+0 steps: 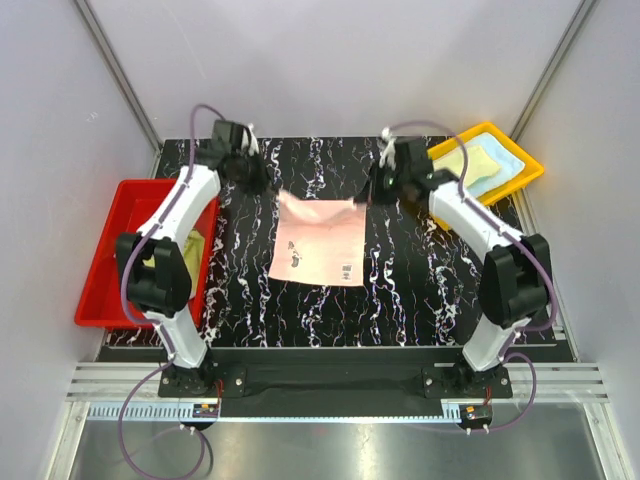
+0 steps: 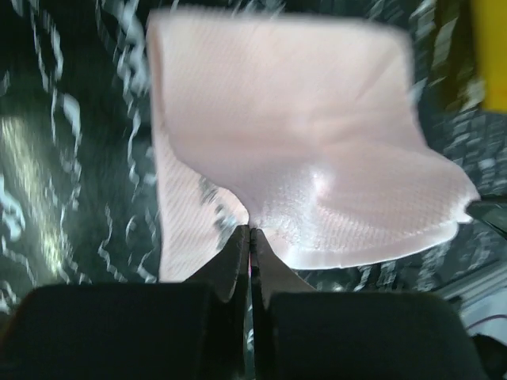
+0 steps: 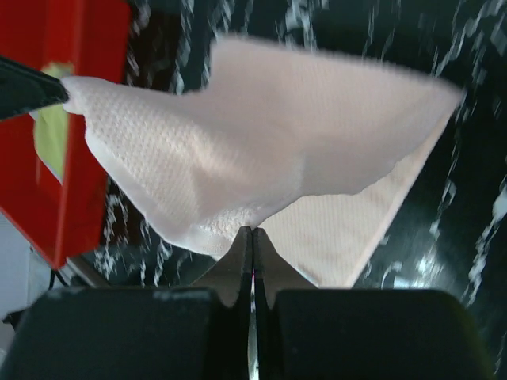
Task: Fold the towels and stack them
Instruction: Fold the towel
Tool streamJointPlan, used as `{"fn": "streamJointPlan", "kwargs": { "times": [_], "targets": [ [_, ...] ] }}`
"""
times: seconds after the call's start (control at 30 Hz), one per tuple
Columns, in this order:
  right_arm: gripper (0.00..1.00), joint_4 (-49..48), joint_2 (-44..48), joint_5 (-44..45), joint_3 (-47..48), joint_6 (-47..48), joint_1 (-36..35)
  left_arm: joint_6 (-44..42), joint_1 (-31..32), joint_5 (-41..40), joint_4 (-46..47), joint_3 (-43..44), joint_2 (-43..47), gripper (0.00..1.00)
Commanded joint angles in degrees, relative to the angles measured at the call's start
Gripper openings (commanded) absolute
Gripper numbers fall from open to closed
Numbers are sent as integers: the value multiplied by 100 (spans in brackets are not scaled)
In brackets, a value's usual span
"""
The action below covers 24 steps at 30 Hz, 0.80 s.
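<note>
A peach-pink towel (image 1: pixel 320 238) lies spread in the middle of the black marbled table, its far edge lifted. My left gripper (image 1: pixel 272 188) is shut on its far left corner, and my right gripper (image 1: pixel 364 196) is shut on its far right corner. In the left wrist view the towel (image 2: pixel 317 134) hangs from the closed fingertips (image 2: pixel 250 231). The right wrist view shows the same towel (image 3: pixel 269 150) pinched at the tips (image 3: pixel 253 231). Light blue and pale yellow-green towels (image 1: pixel 480 165) lie in the yellow tray (image 1: pixel 530 165). A yellow-green towel (image 1: pixel 190 255) sits in the red tray (image 1: pixel 105 260).
The red tray stands at the table's left edge under the left arm, the yellow tray at the far right corner beside the right arm. Grey walls enclose the table on three sides.
</note>
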<state>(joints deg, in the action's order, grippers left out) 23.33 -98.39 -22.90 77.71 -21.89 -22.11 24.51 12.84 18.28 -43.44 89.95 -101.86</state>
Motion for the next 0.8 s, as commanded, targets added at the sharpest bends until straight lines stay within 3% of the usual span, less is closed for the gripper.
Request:
{"fn": "streamJointPlan", "kwargs": {
  "times": [0.0,0.1,0.27,0.4,0.53,0.67,0.77],
  "targets": [
    [0,-206,-355,66,1294,211,250,325,-299,825,739,864,-395,0],
    [0,-285,-1092,-74,2165,247,435,589,-484,1343,1616,1366,-895,0],
    [0,-575,-1937,-250,3221,238,681,686,-686,2134,1918,2516,-2115,0],
    [0,-803,-2535,-496,3837,421,717,940,-792,2425,2461,3404,-2724,0],
    [0,-559,-3009,-409,4304,536,734,1310,-897,2592,2981,3747,-3189,0],
    [0,-470,-2923,-488,3964,615,734,927,-941,2602,2430,3934,-3305,0],
    [0,-426,-2607,-453,3585,668,734,363,-950,2243,1385,3768,-3042,0]
  ]
}}
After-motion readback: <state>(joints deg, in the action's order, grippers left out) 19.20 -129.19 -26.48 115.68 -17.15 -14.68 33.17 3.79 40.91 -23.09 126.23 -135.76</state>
